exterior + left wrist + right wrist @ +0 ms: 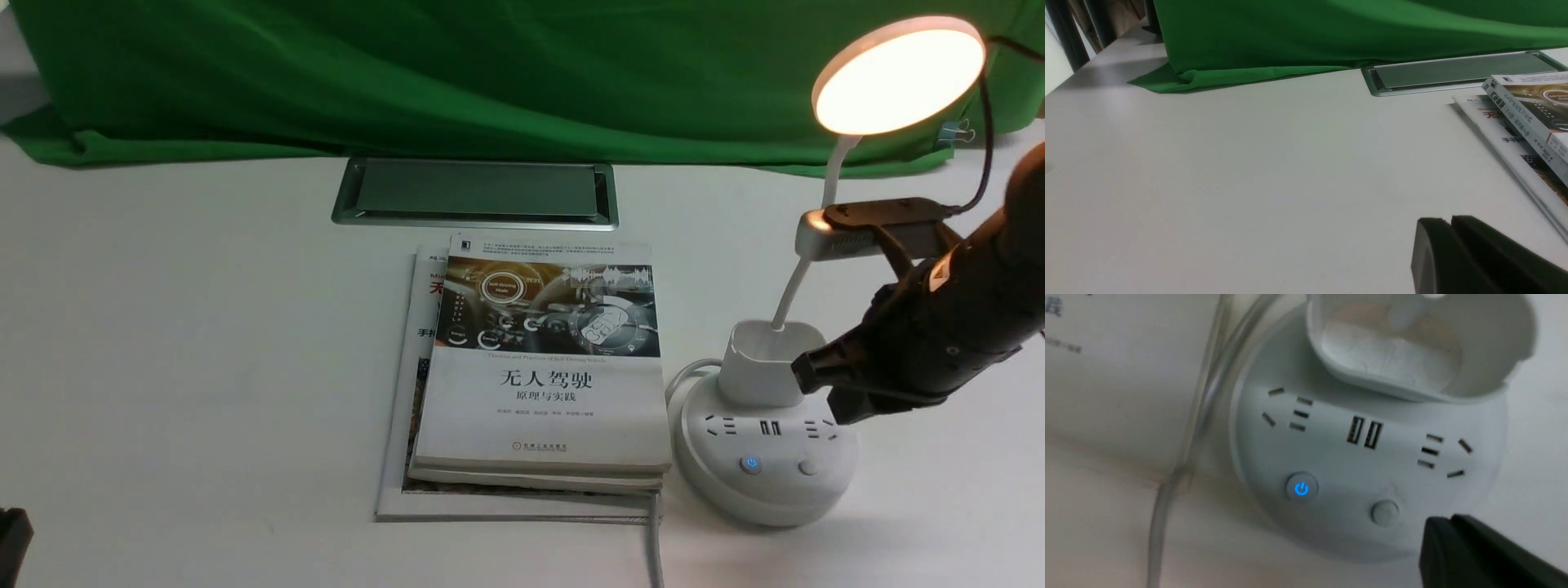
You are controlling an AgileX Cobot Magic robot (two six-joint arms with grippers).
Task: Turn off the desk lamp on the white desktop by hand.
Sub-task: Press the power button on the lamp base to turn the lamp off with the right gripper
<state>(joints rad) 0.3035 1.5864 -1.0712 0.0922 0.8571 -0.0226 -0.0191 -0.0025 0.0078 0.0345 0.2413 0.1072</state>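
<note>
Fingers of the right hand, matte black and blunt, are pressed together on nothing and hover at the edge of the desk lamp. Its smooth white plastic base lies just beneath them, the plain round button nearest and the blue-glowing power button beyond it. Behind them rise the cup-shaped holder, the thin neck and the lit disc head. The left hand is likewise clenched, low over the matte white surface.

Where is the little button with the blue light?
In the front view the blue button is on the right side, on the front of the lamp base. It sits just right of the books and left of the plain button.
</note>
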